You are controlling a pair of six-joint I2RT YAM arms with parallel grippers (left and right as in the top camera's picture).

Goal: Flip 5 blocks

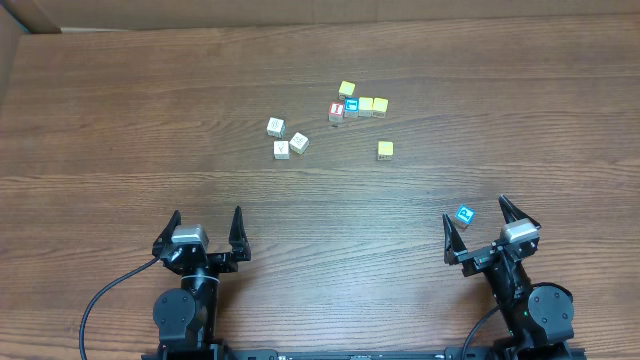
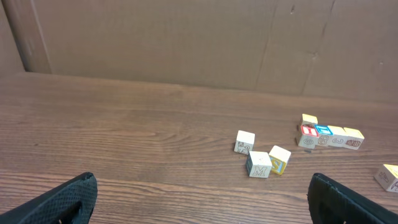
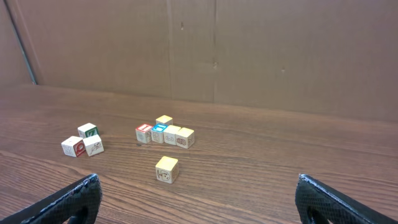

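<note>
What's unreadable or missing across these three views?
- Blue block by the right tool: seen overhead only, outside the right wrist frame.
- Lone yellow block: cut by the left wrist view's right edge.
- Three cream blocks: engraved drawings too small to read overhead.
- Every underside: hidden against the table.

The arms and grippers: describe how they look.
Black throughout, with round joint housings. The left gripper and right gripper each carry two pointed fingers, finely textured up close, flanking a silver-grey block. A black cable trails from the left base.
</note>
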